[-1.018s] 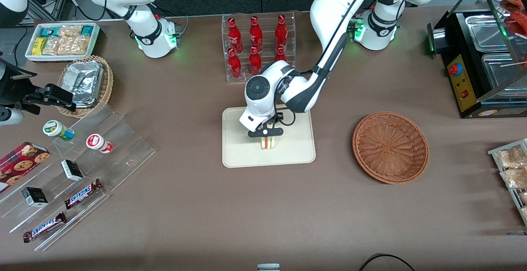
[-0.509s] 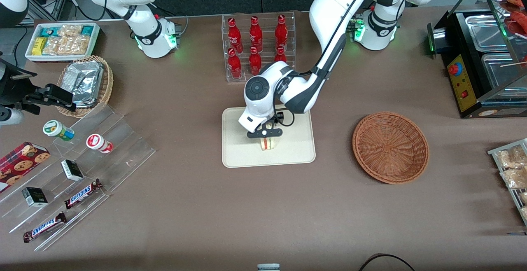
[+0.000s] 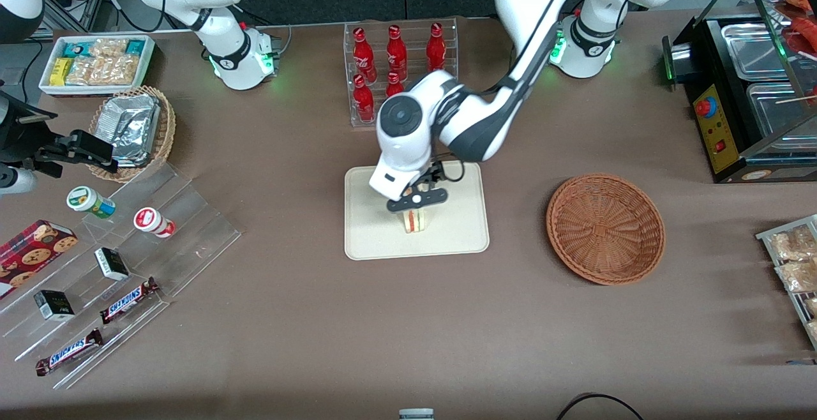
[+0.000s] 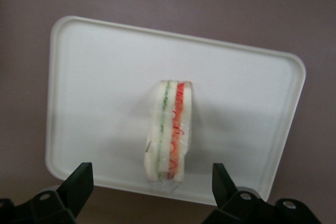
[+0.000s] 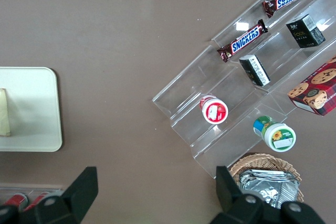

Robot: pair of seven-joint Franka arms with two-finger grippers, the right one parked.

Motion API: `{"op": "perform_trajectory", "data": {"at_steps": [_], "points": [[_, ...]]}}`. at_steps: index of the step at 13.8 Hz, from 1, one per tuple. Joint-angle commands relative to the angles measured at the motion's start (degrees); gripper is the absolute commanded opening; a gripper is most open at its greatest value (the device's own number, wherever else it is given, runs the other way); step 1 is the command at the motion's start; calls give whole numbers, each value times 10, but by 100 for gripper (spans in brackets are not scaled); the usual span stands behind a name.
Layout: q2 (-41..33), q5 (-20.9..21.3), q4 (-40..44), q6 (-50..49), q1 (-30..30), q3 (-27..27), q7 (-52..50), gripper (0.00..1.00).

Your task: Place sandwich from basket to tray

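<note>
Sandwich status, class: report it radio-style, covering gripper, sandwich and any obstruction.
Gripper open, above the tray, clear of the sandwich. Sandwich stands on edge on the tray, released. Basket holds nothing. No obstruction around the sandwich.

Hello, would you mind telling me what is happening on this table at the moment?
The left arm has released a sandwich on the white tray. The sandwich now stands on its edge on the tray, and the basket is empty. The gripper hangs open just above the sandwich, its fingers apart on either side and not touching it, so the sandwich looks released.
</note>
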Motion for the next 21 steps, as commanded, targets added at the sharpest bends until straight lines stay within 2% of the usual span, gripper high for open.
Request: {"op": "perform_trajectory", "data": {"at_steps": [1, 4, 10, 18, 21], "points": [[-80, 3, -18, -84, 40, 1, -9, 100], [-155, 5, -18, -187, 87, 1, 16, 100], [-268, 3, -20, -326, 217, 3, 197, 100], [-307, 23, -22, -394, 393, 4, 488, 100], [-311, 23, -23, -397, 427, 3, 554, 100]]}}
